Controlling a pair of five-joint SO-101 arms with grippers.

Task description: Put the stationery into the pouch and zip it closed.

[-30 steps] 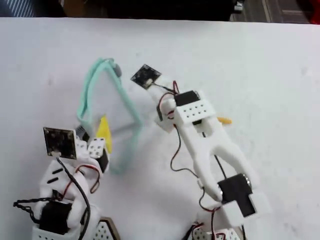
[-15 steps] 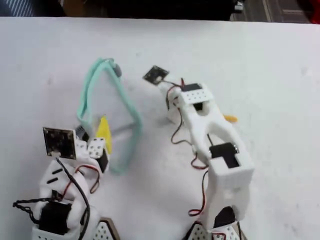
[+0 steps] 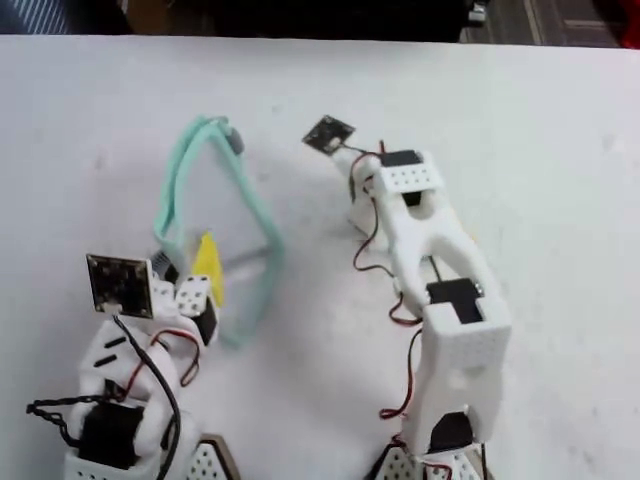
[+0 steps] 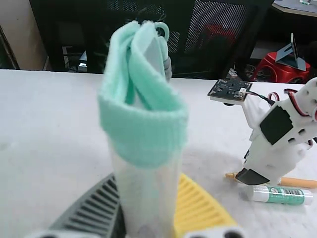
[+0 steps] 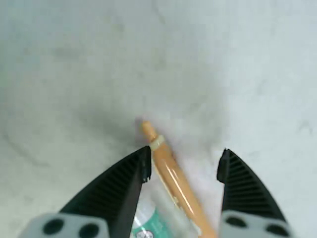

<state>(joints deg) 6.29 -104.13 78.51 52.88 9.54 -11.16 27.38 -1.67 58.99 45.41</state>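
My right gripper [image 5: 184, 153] hangs open astride the orange pen [image 5: 171, 173], lengthwise between its jaws; left gripper [image 4: 148, 218] clamps the pouch [image 4: 143, 124].

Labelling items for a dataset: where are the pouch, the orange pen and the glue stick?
pouch [image 4: 143, 124], left wrist view, mint fabric rim.
orange pen [image 5: 171, 173], right wrist view, mid-barrel.
glue stick [image 4: 280, 195], left wrist view, labelled body.

Robotics lab or workshop: plain white worktop [image 3: 540, 130], 3D-printed arms [image 3: 445, 300] with exposed wiring, black mesh chair [image 4: 218, 25] and red object [image 4: 275, 67] behind.
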